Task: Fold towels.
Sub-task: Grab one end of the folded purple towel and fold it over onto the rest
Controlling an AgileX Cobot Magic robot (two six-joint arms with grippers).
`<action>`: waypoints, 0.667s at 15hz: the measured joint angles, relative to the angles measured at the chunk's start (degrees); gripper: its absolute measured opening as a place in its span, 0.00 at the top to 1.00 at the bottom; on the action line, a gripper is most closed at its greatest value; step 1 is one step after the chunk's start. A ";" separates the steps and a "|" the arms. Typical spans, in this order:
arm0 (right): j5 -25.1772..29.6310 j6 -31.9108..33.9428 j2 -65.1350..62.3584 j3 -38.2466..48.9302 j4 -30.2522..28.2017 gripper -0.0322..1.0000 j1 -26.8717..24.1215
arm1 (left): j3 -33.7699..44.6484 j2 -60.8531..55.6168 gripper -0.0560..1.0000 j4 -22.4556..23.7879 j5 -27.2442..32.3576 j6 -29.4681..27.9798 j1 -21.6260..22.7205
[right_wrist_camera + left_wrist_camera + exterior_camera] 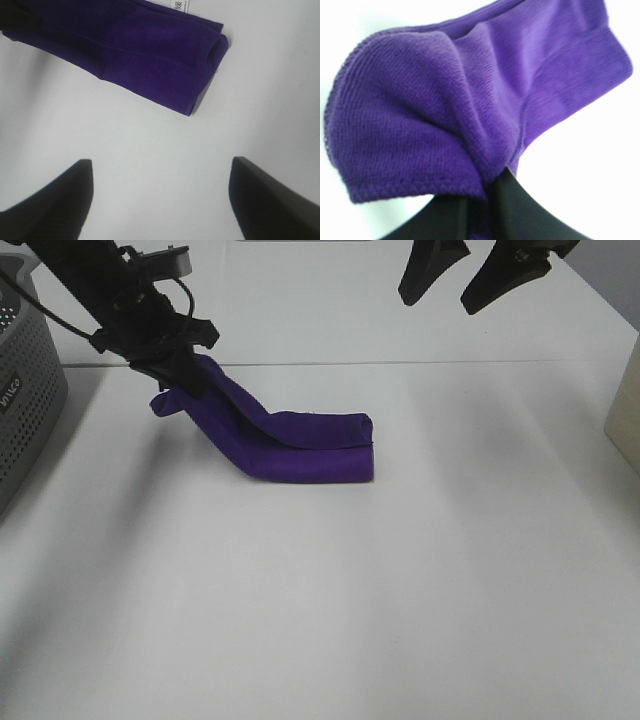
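Note:
A purple towel (290,440) lies folded on the white table (400,570). Its right end rests on the table and its left end is lifted. My left gripper (175,375) is shut on that lifted left end and holds it above the table. The left wrist view shows the bunched purple towel (470,90) pinched between the black fingers (515,210). My right gripper (470,275) is open and empty, raised at the back right, apart from the towel. The right wrist view shows the towel (150,60) beyond its spread fingertips (60,200).
A grey perforated basket (25,400) stands at the left edge of the table. A beige object (625,420) stands at the right edge. A seam runs across the table behind the towel.

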 joint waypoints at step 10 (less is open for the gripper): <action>0.06 0.00 -6.02 0.00 0.34 0.26 0.00 | -1.72 0.63 0.88 -1.72 -3.84 -2.58 -11.46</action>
